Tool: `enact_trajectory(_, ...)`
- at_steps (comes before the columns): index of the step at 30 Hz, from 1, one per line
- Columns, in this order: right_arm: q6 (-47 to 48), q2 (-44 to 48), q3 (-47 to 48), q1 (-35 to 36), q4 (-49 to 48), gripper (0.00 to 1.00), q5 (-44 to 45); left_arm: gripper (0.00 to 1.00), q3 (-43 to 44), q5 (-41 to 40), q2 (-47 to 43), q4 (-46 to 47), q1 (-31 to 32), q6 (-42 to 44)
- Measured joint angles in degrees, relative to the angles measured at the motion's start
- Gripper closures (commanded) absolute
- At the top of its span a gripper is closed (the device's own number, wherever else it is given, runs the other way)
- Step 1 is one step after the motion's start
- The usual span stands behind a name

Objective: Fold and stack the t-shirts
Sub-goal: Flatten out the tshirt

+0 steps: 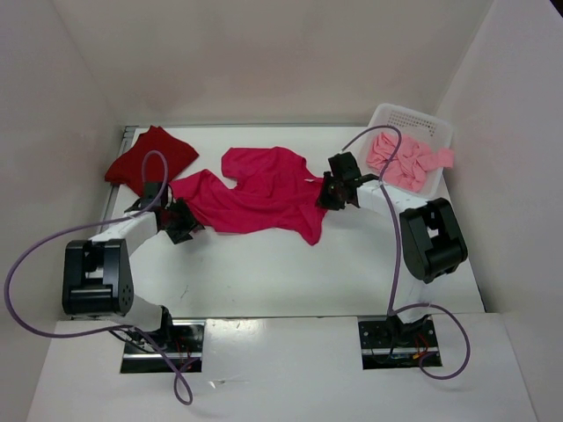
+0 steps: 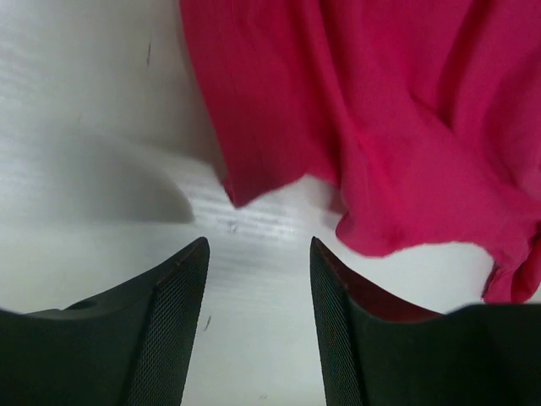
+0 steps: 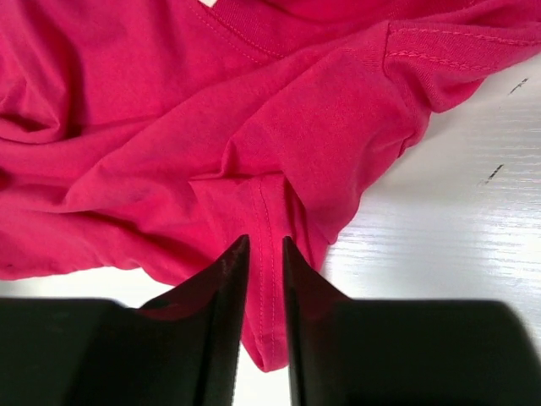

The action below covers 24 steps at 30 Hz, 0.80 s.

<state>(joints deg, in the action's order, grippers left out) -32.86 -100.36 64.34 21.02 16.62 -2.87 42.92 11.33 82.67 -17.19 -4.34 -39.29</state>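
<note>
Right wrist view: a seamed fold of the crimson t-shirt (image 3: 169, 127) lies below the slightly open right gripper (image 3: 264, 244). The left gripper (image 2: 258, 245) is seen spread and empty, with the shirt's edge just ahead of it.

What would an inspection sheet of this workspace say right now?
surface: white table, a few faint scuffs.
job's things: crimson t-shirt crumpled mid-table; dark red t-shirt far left; salmon t-shirt in the white basket.
clutter: white basket only, far right corner.
grippers: left gripper open, empty, short of the crimson hem; right gripper slightly open over a crimson fold.
cables: purple cables loop from both arms.
surroundings: plain white walls.
</note>
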Motion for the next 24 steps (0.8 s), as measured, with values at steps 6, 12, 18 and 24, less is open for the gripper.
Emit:
enact_trajectory(6, 0.63, -1.49, 0.92, 0.00, 0.00, 0.66, 0.52, 0.50, 2.69, -0.57, 7.15, 4.55, -0.02, -0.42)
enact_trajectory(12, 1.27, -6.40, 3.91, 0.00, 0.04, 0.66, 1.07, 0.83, 3.13, -1.62, 8.26, 5.79, -0.02, -0.33)
enact_trajectory(18, 1.51, -8.00, 4.87, 0.00, 0.11, 0.88, 1.57, 0.99, 4.02, -1.20, 7.19, 3.41, 0.00, 0.28)
enact_trajectory(24, 1.22, -6.97, 4.31, 0.00, 0.20, 0.98, 2.29, 1.00, 5.16, 1.33, 0.22, -1.55, -0.50, 2.73)
